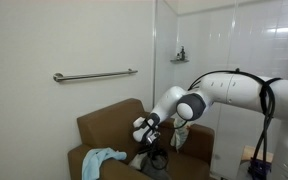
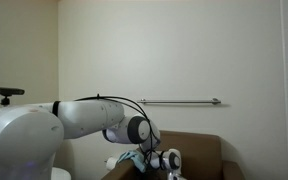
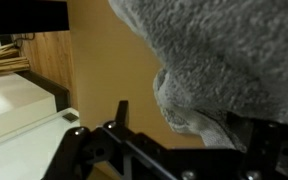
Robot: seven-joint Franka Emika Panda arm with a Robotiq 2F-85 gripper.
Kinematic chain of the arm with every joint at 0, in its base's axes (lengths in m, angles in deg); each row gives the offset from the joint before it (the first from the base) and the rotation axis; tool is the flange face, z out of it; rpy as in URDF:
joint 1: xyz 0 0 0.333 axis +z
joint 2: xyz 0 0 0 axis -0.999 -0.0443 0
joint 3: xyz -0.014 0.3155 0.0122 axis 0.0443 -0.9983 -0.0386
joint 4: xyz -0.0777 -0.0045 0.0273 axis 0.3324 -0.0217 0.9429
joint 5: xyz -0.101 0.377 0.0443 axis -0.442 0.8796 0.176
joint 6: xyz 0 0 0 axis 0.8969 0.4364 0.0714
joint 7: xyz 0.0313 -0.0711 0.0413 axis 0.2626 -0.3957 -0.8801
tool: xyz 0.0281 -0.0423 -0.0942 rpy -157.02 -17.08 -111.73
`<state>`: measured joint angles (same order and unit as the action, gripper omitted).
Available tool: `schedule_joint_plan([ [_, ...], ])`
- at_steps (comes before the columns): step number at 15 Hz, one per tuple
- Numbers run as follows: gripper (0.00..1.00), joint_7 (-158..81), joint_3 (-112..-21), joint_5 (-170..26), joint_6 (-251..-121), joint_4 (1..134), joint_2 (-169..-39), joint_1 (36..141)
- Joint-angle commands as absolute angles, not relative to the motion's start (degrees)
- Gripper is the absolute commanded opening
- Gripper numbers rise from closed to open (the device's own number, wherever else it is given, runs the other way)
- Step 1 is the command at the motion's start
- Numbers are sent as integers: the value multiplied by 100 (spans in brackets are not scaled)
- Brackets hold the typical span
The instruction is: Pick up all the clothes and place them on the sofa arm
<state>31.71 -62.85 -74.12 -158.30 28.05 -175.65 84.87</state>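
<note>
A brown sofa stands against the wall and also shows in an exterior view. A light blue cloth lies over its arm, and shows again in an exterior view. My gripper is low over the seat, right above a dark grey cloth. In the wrist view the grey cloth lies beyond my fingers. The fingers are spread, and one finger stands clear of the cloth.
A metal grab rail runs along the wall above the sofa. A small shelf hangs by a glass partition. The robot arm reaches in from the side. A white surface shows in the wrist view.
</note>
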Motion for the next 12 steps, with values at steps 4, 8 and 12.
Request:
schedule_joint_plan([
  [4, 100, 3161, -6300, -7274, -17313, 3692, -17551, 8633],
  [8, 67, 3114, -6287, -7235, -17738, 3978, -17456, 8626],
  [12, 40, 2944, -6323, -7225, -18068, 4165, -17375, 8619],
])
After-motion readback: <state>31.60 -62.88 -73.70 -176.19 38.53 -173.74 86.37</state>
